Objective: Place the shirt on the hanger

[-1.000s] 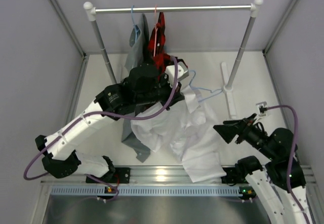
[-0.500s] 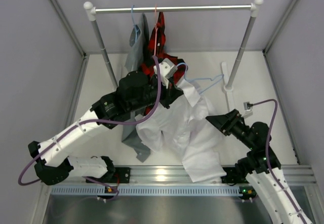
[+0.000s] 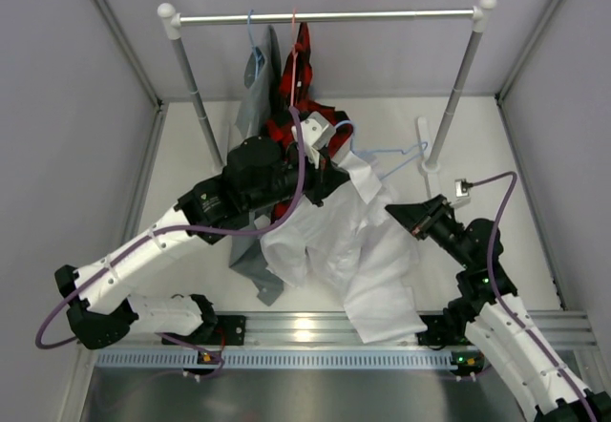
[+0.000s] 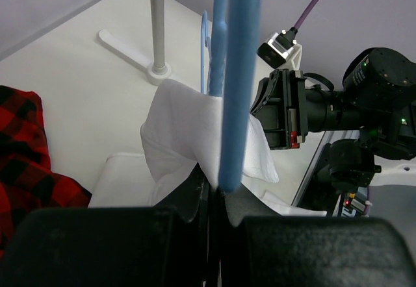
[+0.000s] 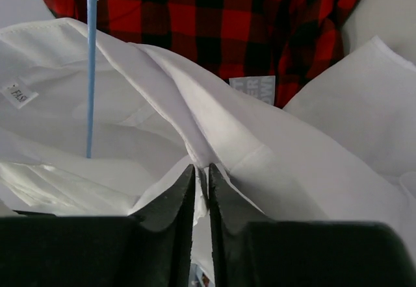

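Quick update: our right gripper [image 5: 201, 168] has swung in from the right. Its jaws have just closed from wide open to a pinch on a fold of the large wrinkled white button-up shirt [image 3: 344, 245]. The shirt hangs over the white table [image 3: 496, 155], between the arms. Our left gripper [image 4: 216, 186] keeps its jaws pressed on the thin light blue wire hanger [image 4: 237, 73], which pokes in at the shirt's far end. We reckon we can start tugging fabric over the wire now.

The top camera looked down from above and behind the arms over the whole table [image 3: 496, 145]. The left wrist camera, close in, faced right; the right wrist camera, closer, faced far-left. All shared the shirt [image 3: 353, 241] and the hanger [image 3: 391, 152].
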Robot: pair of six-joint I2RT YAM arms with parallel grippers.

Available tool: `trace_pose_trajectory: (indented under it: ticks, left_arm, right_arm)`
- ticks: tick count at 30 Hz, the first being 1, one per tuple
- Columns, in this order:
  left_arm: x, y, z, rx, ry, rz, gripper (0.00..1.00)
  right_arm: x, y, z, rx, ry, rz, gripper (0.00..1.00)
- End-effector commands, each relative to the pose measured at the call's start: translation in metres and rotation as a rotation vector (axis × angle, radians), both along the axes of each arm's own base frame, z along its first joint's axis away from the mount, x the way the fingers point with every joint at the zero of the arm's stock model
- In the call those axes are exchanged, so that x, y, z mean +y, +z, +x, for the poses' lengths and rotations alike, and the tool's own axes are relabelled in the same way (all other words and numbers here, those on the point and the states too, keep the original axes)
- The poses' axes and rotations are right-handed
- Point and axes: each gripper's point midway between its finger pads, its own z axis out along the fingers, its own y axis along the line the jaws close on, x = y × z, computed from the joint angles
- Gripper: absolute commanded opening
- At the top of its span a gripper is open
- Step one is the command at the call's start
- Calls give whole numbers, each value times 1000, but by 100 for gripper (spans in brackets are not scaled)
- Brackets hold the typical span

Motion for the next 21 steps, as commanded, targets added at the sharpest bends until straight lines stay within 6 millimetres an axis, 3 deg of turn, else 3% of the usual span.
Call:
trace_pose_trajectory:
  ticks: [1, 4, 9, 11, 13, 14, 20, 21]
  left_arm:
    - [3, 40, -2, -69, 7, -127, 0]
    - [8, 43, -1, -79, 23, -130, 0]
    - [20, 49, -5, -89, 38, -147, 0]
    - [22, 46, -8, -87, 32, -133, 0]
    - [28, 38, -12, -80, 24, -96, 0]
    - [30, 33, -15, -73, 19, -80, 0]
    - [53, 18, -31, -76, 4, -31, 0]
    - [55, 15, -34, -72, -2, -26, 0]
  right_arm:
    - [4, 27, 1, -107, 5, 43, 9]
    - [0, 25, 4, -99, -22, 4, 0]
    - [-6, 22, 11, -96, -67, -85, 0]
    - [-9, 28, 17, -104, -86, -119, 0]
    - [-12, 22, 21, -86, -93, -191, 0]
    - [-14, 34, 23, -109, -98, -205, 0]
    - [-27, 45, 36, -90, -98, -341, 0]
    - [-28, 58, 37, -121, -87, -355, 0]
